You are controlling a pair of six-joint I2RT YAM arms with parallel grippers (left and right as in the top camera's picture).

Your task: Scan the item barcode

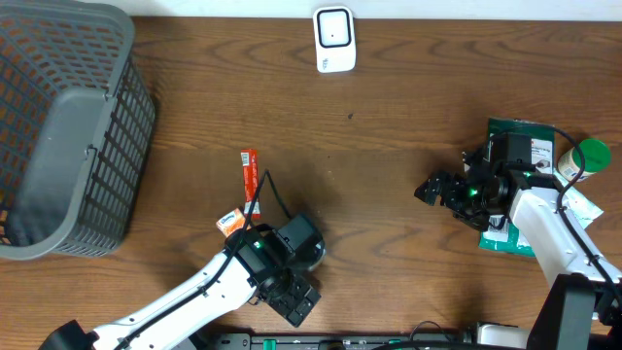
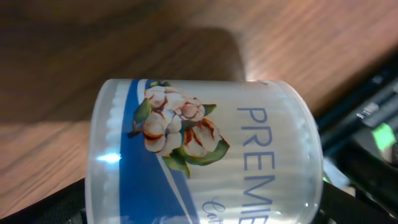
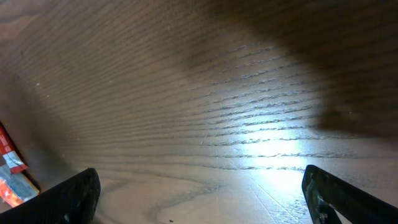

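Observation:
The item, a clear round tub of cotton swabs with a blue label and a cotton-flower print, fills the left wrist view. It lies between the wide-apart fingers of my left gripper, which is open around it. From overhead only a pale sliver of the tub shows under the left gripper near the table's front edge. The white scanner stands at the back centre. My right gripper hangs open over bare wood at the right, its dark fingers far apart with nothing between them.
A grey mesh basket takes up the back left. An orange-red packet and a small orange pack lie left of the left gripper. A green package and a green-lidded bottle sit by the right arm.

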